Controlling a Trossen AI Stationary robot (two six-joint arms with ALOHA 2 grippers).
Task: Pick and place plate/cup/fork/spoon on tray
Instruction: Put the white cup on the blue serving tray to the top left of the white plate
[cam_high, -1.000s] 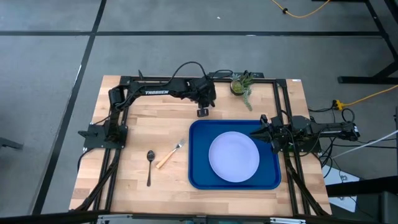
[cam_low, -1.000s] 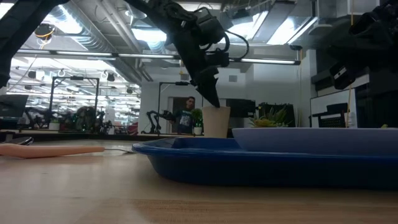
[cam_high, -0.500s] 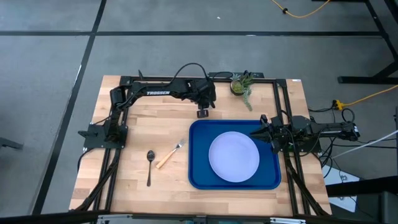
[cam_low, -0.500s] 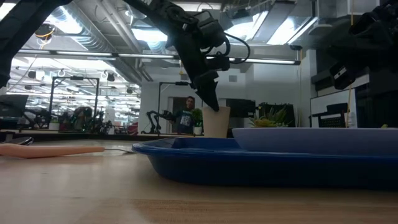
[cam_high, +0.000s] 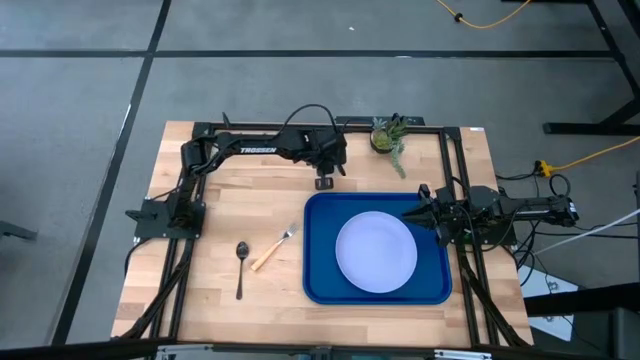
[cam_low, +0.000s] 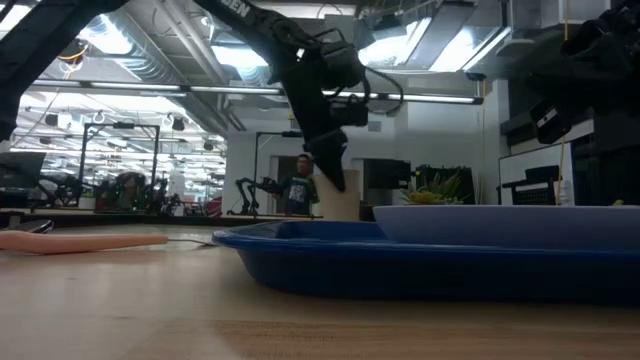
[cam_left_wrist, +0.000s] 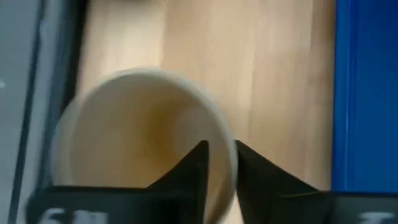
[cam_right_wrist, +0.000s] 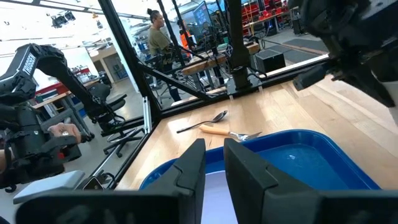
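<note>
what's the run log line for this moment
left gripper: pinching cup rim | right gripper: idle over tray | plate: on tray

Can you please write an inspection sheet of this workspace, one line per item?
Surface: wooden table.
Job's things: plate on the blue tray; fork and spoon on the table left of the tray; cup behind the tray.
Clutter: small potted plant at the far edge.
Grippers: left gripper pinches the cup's rim; right gripper waits over the tray's right edge, jaws nearly shut.
Cables: yellow cable on the floor.
Surroundings: a person stands beyond the table.
</note>
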